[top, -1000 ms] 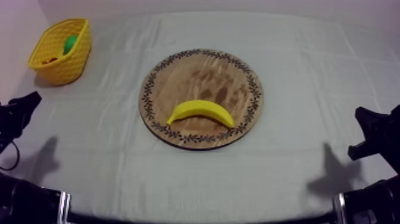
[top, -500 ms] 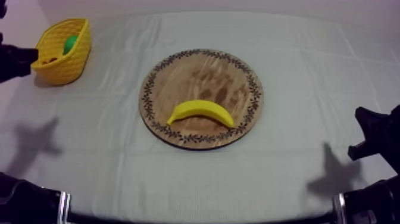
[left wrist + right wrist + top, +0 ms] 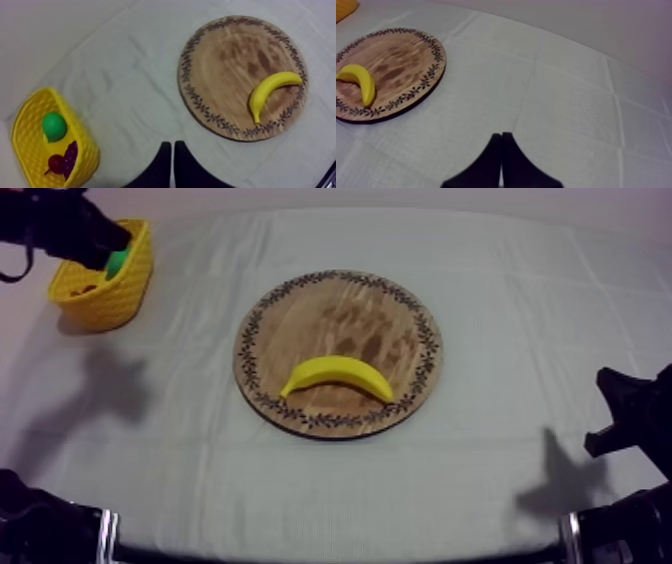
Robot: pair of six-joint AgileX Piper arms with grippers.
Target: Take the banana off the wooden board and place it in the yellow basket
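The yellow curved toy banana [image 3: 337, 375] lies on the round wooden patterned-rim board [image 3: 340, 308], well apart from the yellow lattice basket [image 3: 100, 293]. Both arms' jaws lie together. The left arm [image 3: 65, 226], by the basket, should part them, then straddle the banana's middle crosswise.

From above, our left arm [image 3: 62, 226] is covering the far rim of the yellow basket [image 3: 105, 288] and hiding part of the green fruit [image 3: 118, 264] inside, so we are leaving its kind unnamed. In the left wrist view the dark red pieces [image 3: 64, 159] in the basket are blurring together, and we are failing to tell them apart. In the right wrist view the frame's edge is cutting the basket down to a yellow corner and clipping the wooden board [image 3: 391, 60].
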